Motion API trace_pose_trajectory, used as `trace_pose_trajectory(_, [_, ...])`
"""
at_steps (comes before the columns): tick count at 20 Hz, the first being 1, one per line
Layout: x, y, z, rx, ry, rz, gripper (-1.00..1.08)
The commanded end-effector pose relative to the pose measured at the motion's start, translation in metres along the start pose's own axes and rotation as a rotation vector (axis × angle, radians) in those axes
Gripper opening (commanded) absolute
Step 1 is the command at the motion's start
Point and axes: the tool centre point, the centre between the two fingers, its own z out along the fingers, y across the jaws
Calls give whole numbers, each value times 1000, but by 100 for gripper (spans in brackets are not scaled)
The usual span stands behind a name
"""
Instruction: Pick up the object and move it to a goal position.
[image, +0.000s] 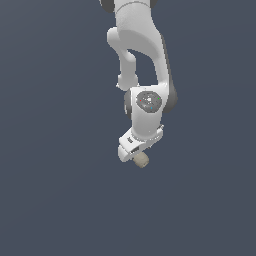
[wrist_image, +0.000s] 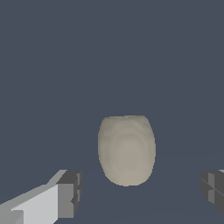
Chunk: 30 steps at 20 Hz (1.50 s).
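The object (wrist_image: 127, 151) is a small beige, stone-like lump resting on the dark grey surface. In the wrist view it lies between my two fingers, with a clear gap on each side. My gripper (wrist_image: 140, 191) is open, one grey pad (wrist_image: 70, 192) on one side and the other pad (wrist_image: 213, 189) at the frame's edge. In the exterior view the white gripper (image: 134, 156) hangs low over the object (image: 142, 160), which pokes out just below the hand on the exterior view's right.
The white arm (image: 142, 55) comes down from the top of the exterior view. Plain dark grey ground (image: 60, 190) surrounds the object on all sides, with no other items showing.
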Motion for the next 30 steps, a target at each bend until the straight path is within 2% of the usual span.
trace_pose_trajectory(1, [4, -2, 4, 1, 4, -34, 100])
trace_pose_trajectory(11, [6, -3, 11, 3, 6, -58, 100])
trace_pose_trajectory(20, [6, -4, 52, 3, 7, -63, 100])
trace_pose_trajectory(25, [7, -4, 58, 3, 7, -63, 100])
trace_pose_trajectory(26, [7, -4, 58, 3, 7, -63, -100])
trace_pose_trajectory(30, [7, -4, 58, 3, 7, -63, -100])
